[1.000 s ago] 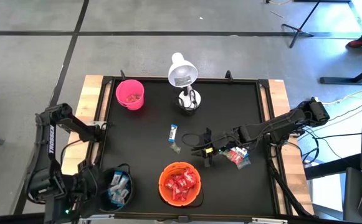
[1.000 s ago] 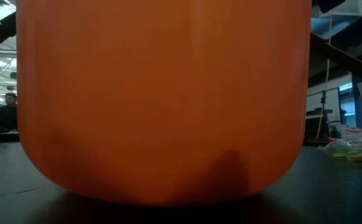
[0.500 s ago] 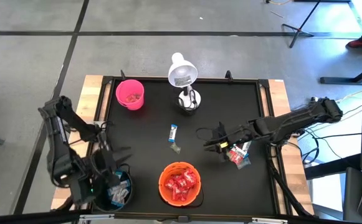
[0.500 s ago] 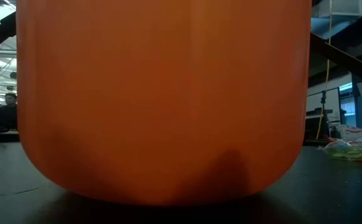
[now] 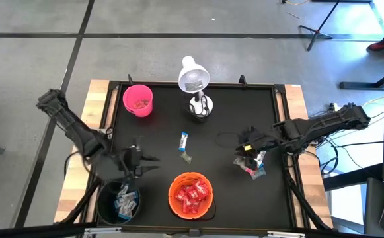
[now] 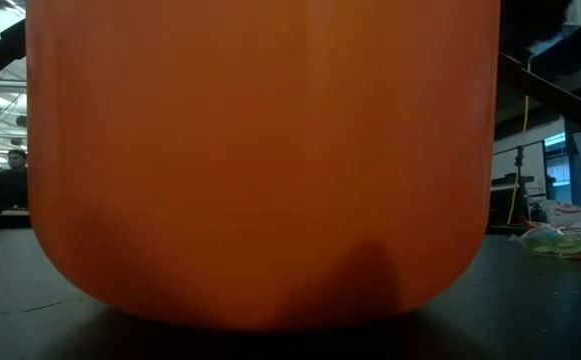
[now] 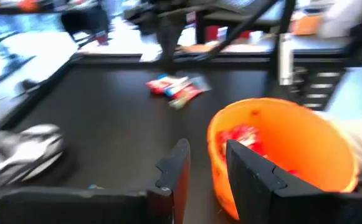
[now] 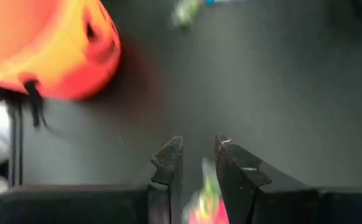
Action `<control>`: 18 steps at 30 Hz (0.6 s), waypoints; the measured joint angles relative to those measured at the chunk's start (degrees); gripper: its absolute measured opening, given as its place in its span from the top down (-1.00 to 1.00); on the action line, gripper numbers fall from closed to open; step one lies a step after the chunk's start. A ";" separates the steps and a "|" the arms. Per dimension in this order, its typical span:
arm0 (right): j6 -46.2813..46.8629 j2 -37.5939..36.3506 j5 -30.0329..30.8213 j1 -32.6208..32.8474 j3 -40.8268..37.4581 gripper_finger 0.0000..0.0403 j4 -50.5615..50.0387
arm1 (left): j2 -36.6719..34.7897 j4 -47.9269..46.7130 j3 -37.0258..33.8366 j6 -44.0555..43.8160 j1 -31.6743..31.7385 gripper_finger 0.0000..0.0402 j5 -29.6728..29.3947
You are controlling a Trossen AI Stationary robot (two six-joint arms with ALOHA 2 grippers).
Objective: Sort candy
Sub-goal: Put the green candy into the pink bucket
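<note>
One orange bowl (image 5: 191, 195) of red candies (image 5: 192, 196), two loose wrappers (image 5: 184, 141) above it, small pile (image 5: 254, 165) to its right, right end effector (image 5: 239, 148) narrowly parted over the pile, left end effector (image 5: 149, 160) narrowly parted left of the bowl.

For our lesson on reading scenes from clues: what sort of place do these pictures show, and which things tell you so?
Probably a robotics lab or workshop. A black-topped work table stands on a bare concrete floor, stand legs show beyond it, and cables trail off the table's right side. The low view shows a room with equipment behind the orange bowl.
</note>
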 joint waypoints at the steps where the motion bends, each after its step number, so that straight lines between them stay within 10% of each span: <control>1: 1.01 0.25 -0.66 -0.01 0.01 0.57 -2.24 | -0.24 4.42 -1.74 2.99 2.07 0.54 3.48; 7: 6.73 1.31 -1.30 0.01 -0.69 0.57 -13.16 | -0.34 20.14 -7.54 11.77 12.94 0.61 19.37; 18: 12.44 1.41 -8.84 0.01 -13.47 0.22 -0.08 | -0.34 21.56 -8.03 11.46 21.22 0.60 23.65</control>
